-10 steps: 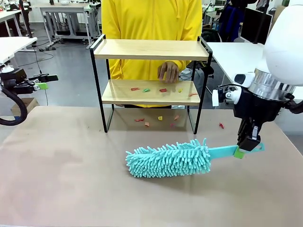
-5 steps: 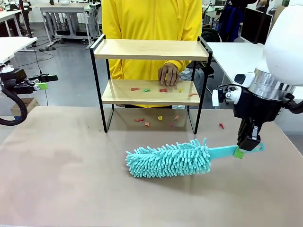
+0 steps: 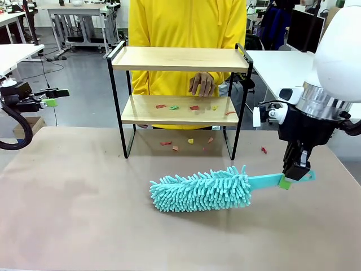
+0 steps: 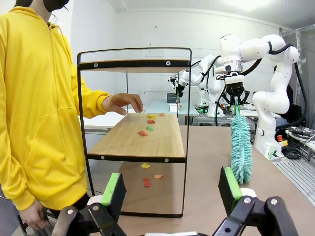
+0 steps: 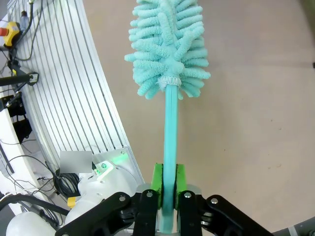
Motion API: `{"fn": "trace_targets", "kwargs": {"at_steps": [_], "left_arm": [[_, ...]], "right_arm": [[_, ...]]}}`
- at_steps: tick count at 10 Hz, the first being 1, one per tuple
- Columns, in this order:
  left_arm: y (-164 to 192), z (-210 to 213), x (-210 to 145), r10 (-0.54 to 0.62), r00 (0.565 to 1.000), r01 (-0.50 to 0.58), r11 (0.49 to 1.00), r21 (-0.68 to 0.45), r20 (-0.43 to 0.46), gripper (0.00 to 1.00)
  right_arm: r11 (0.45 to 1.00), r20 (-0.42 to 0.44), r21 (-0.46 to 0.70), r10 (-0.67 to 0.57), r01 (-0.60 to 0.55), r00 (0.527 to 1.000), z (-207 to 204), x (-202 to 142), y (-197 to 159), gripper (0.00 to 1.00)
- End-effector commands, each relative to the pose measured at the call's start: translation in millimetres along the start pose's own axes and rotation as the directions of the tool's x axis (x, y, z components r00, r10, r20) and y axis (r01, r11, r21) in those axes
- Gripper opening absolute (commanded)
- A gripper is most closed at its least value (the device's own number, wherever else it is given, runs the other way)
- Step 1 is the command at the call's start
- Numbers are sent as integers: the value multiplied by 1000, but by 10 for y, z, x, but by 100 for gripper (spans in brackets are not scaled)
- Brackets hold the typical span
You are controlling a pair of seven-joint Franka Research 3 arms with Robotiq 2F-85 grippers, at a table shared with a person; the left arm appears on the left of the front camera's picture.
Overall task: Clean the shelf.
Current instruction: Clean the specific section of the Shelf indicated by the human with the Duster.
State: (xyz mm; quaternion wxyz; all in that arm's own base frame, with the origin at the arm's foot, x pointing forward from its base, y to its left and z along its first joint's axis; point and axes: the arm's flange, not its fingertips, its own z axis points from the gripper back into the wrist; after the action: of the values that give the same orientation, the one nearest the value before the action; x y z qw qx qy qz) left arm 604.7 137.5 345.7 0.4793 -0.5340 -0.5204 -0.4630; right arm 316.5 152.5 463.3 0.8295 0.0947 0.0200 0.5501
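The shelf (image 3: 179, 58) stands at the far middle of the table (image 3: 67, 214), with coloured scraps (image 3: 175, 106) on its lower board and a person's hand (image 3: 201, 84) just above them, while the right gripper (image 3: 293, 179) clamps the handle of a teal duster (image 3: 203, 191) held in the air nearer, and the left gripper (image 3: 55, 97) hangs wide apart at the left.

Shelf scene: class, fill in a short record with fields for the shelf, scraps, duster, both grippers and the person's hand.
Shelf: two-tier black-framed rack with wooden boards, upright on the tan table
Scraps: small coloured bits on the lower board, more on the table beneath
Duster: teal fluffy microfibre duster, held above the table before the shelf
Right gripper: shut on the duster's handle
Left gripper: open, empty, off the table's left edge
Person's hand: between the boards, above the lower one
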Motion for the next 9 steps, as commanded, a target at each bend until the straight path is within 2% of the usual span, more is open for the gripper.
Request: {"fn": "trace_targets", "kwargs": {"at_steps": [1,9], "left_arm": [[-23,-13,22,-10,1000,10,1000,1,2,100],[-23,-13,22,-10,1000,10,1000,1,2,100]], "right_arm": [[1000,3,-5,-22,22,1000,29,48,2,13],[1000,3,-5,-22,22,1000,29,48,2,13]]}}
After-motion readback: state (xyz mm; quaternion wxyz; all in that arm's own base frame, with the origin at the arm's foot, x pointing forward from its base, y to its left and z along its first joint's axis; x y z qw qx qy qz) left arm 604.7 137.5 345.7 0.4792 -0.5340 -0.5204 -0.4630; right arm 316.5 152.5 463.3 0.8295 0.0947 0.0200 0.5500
